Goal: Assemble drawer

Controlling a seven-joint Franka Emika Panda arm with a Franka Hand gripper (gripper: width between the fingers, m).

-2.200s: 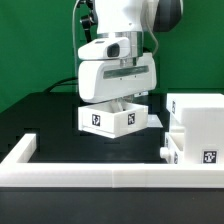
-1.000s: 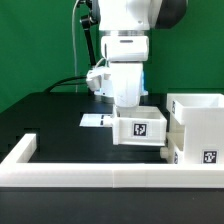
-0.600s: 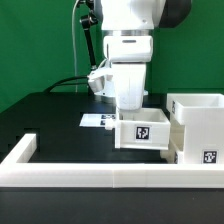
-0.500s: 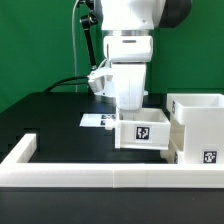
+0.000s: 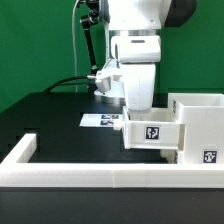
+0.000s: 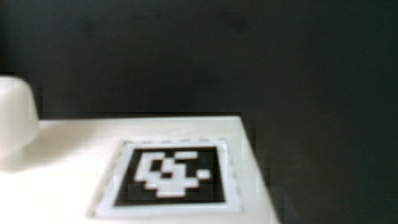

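In the exterior view my gripper (image 5: 140, 110) reaches down into a small white open-topped drawer tray (image 5: 151, 133) with a black-and-white tag on its front. It is shut on the tray's wall, and its fingertips are hidden by the tray. The tray hangs just above the black table, its right side close against the tall white drawer housing (image 5: 199, 113) on the exterior view's right. A lower white part with a tag (image 5: 207, 156) sticks out at the housing's lower left. The wrist view shows a white tagged surface (image 6: 173, 172) close up, with black table behind.
The marker board (image 5: 99, 120) lies flat on the table behind the tray. A low white rail (image 5: 100, 178) edges the table's front and turns back at the exterior view's left (image 5: 24, 150). A green backdrop and black cables stand behind the arm.
My gripper has carried the tray toward the exterior view's right, from mid-table to right up against the housing. The housing and the marker board have not moved.
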